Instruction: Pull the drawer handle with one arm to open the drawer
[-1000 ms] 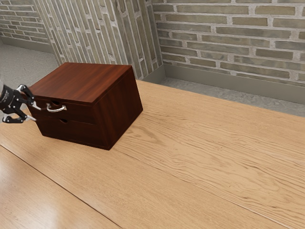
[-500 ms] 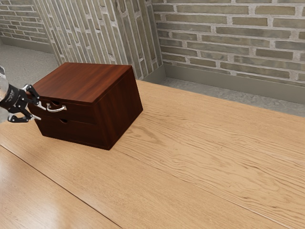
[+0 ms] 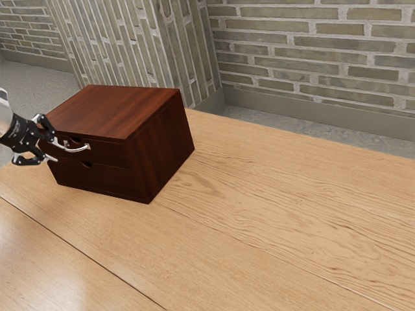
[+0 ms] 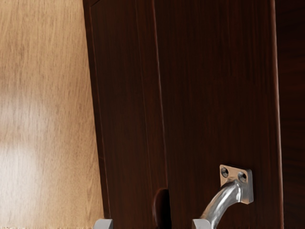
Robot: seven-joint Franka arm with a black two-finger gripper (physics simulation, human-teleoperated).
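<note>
A dark wooden drawer cabinet [image 3: 120, 139] stands at the far left of the light wooden table [image 3: 272, 220], well in front of the brick wall [image 3: 311, 45]. Its front faces the exterior view's left. The upper drawer [image 3: 97, 153] carries a curved silver handle [image 3: 76, 148], and as far as the exterior view shows, the drawer front sits flush with the cabinet face. The black gripper [image 3: 50, 149] comes in from the exterior view's left at the height of that drawer. Its two fingers are spread apart, with their tips just at the handle's left end; whether they touch the metal cannot be told.

In the wrist view the handle [image 4: 220, 206] bends out from its square screwed plate [image 4: 236, 177] on the drawer front [image 4: 214, 95]. Two grey fingertips [image 4: 103, 223] stand apart, one beside the handle's curve. A small dark notch [image 4: 162, 207] lies between them. Bare table [image 4: 43, 119] runs alongside the cabinet.
</note>
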